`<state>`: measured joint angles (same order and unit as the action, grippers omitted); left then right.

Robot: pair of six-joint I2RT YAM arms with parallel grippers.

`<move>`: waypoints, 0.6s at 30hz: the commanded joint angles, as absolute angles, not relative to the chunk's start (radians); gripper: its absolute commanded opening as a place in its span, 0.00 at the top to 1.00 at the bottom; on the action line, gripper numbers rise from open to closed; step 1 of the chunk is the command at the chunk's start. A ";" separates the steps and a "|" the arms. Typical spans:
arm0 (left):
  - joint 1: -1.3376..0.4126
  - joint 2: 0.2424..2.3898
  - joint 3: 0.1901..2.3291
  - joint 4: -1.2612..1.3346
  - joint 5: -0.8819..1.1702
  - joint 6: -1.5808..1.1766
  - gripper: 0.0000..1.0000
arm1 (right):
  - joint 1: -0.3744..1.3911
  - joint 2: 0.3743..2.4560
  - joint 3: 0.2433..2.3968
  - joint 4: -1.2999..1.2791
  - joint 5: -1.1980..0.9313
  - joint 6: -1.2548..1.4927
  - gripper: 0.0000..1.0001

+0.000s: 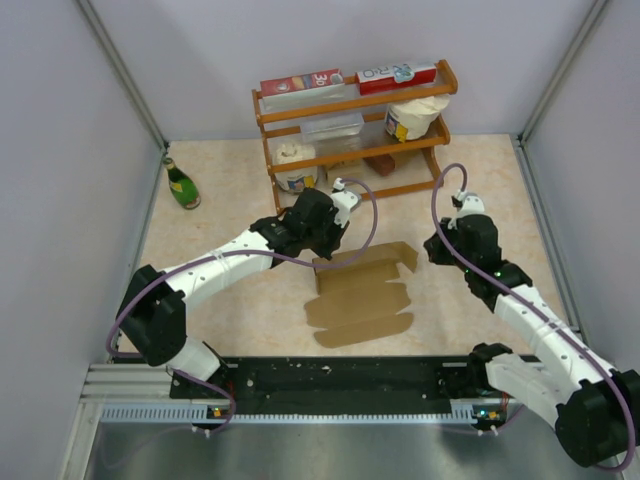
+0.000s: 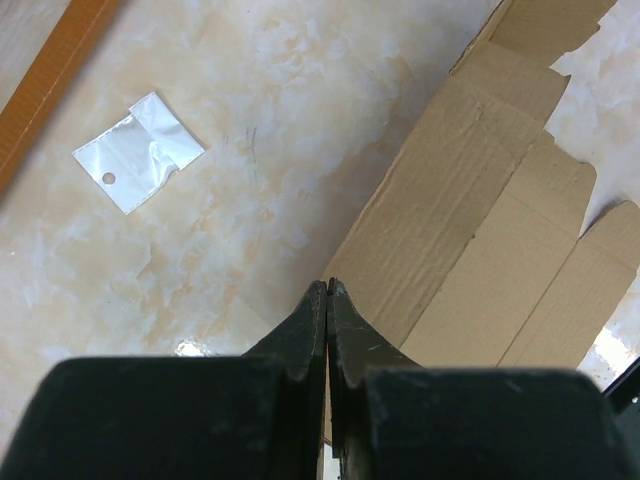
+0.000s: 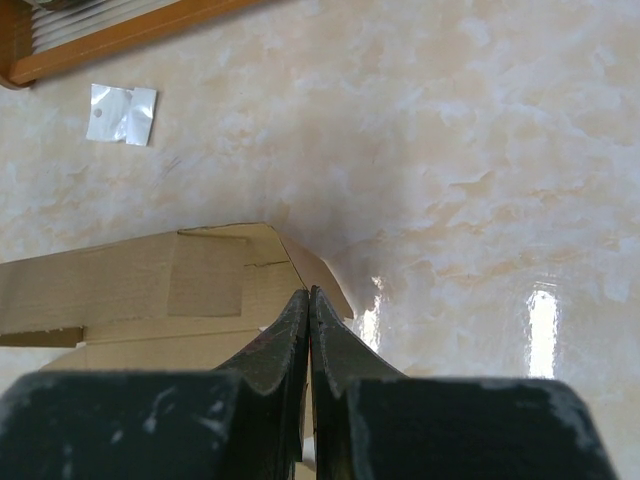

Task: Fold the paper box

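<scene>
While the paper box (image 1: pixel 360 300) lay opened out on the desk (image 1: pixel 230 190), its back side standing up, between the arms, it looked light, thin and easily creased — best taken at a flap edge. The left gripper (image 2: pixel 328 287) and right gripper (image 3: pixel 308 293) were fully closed, tips at opposite edges of the sheet; the right one did not pinch it; whether the left one did could not be told. A plastic bag (image 2: pixel 138 150), wooden shelf (image 1: pixel 350 104) and bottle (image 1: pixel 182 185) lay beyond — none obstructing.
</scene>
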<state>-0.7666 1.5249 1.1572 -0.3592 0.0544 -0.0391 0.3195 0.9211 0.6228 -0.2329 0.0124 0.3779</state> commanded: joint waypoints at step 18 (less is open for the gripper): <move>-0.761 1.528 1.170 -0.337 0.057 -0.046 1.00 | 0.310 1.045 0.749 -0.295 -0.074 0.385 1.00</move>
